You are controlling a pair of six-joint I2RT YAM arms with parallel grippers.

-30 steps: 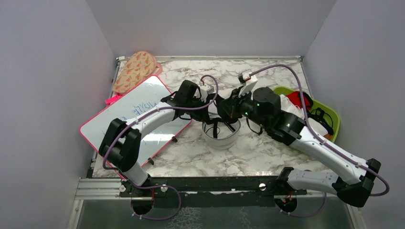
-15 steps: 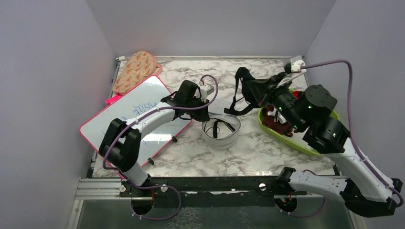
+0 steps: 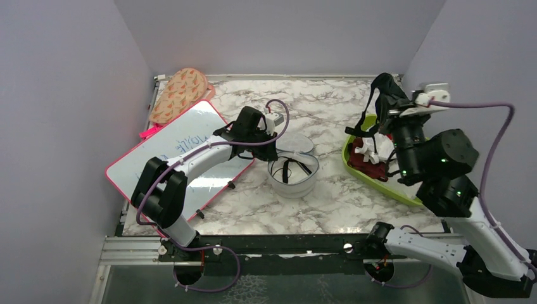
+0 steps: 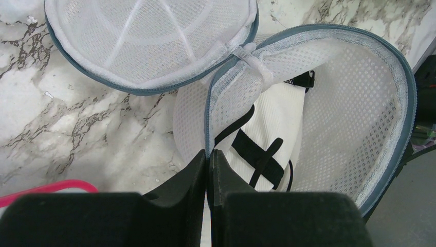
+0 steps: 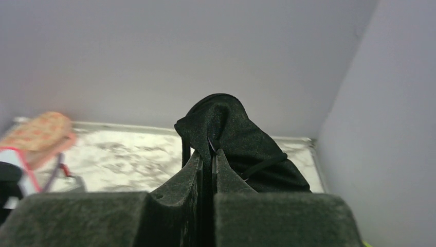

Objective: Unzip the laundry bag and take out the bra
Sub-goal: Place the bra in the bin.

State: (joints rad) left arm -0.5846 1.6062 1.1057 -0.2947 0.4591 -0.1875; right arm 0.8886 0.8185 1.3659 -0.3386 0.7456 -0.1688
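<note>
The white mesh laundry bag (image 3: 292, 172) stands open in the middle of the table, its round lid (image 3: 296, 144) flipped back behind it. In the left wrist view the bag (image 4: 355, 118) shows a white cloth with black straps (image 4: 267, 149) inside. My left gripper (image 3: 269, 151) is shut on the bag's blue-grey zipper rim (image 4: 207, 134). My right gripper (image 3: 387, 109) is shut on the black bra (image 3: 385, 90) and holds it high over the lime-green tray (image 3: 380, 183). In the right wrist view the bra (image 5: 231, 134) bulges up between the fingers.
The lime-green tray at the right holds a dark red cloth (image 3: 367, 161) and a white cloth (image 3: 368, 147). A pink-framed whiteboard (image 3: 180, 152) lies at the left, with a patterned oven mitt (image 3: 179, 94) behind it. Grey walls close in on the left, back and right.
My right gripper pulled the bra out of the bag and carried it up and to the right, over the tray. The left gripper kept its hold on the rim.
</note>
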